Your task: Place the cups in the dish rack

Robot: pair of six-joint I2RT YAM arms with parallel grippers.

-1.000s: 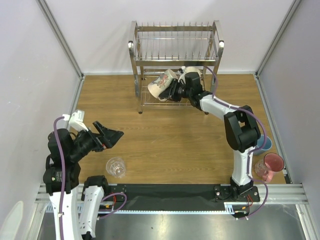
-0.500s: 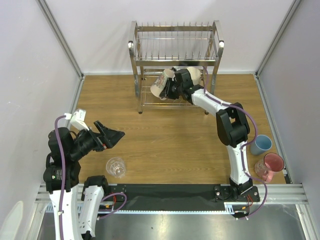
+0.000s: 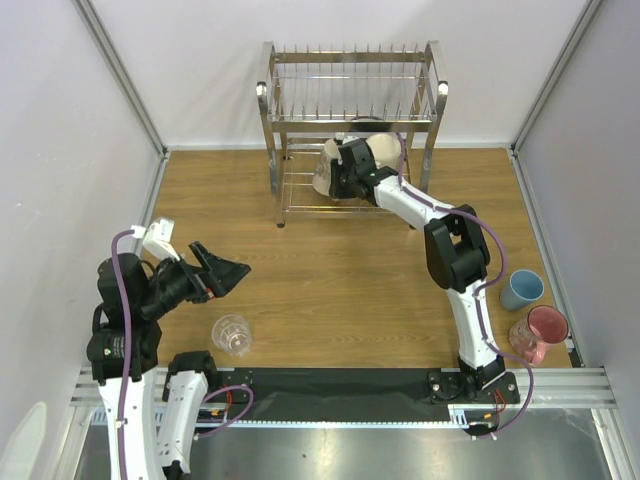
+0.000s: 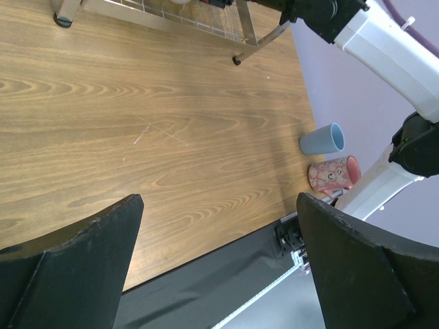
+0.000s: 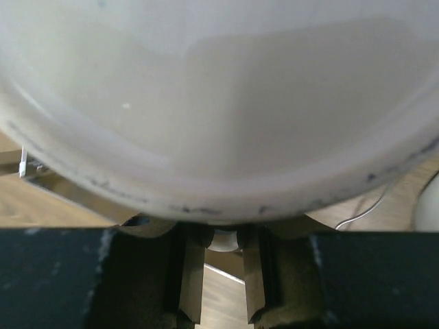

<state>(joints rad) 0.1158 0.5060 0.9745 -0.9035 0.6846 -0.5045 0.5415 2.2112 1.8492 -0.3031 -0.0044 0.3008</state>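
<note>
The steel dish rack [image 3: 268, 112] stands at the back centre. My right gripper [image 3: 342, 180] reaches into its lower tier, shut on a cream mug [image 3: 326, 166] held tilted there. In the right wrist view the mug [image 5: 219, 103] fills the frame above my fingers [image 5: 188, 274], which pinch its handle. A second cream mug [image 3: 385, 150] sits in the lower tier just to the right. The clear glass tumbler [image 3: 232, 334] stands front left, below my open, empty left gripper [image 3: 226, 271]. The light blue cup [image 3: 522, 290] and the pink mug [image 3: 540, 333] stand front right.
The left wrist view shows the rack's feet [image 4: 236, 60] at the top, the blue cup [image 4: 322, 140] and the pink mug [image 4: 333, 173] by the right arm's base. White walls close the table on the left, right and back.
My right gripper has carried the cream mug back and to the right, deeper into the rack's lower tier, turning it. The left arm has barely moved.
</note>
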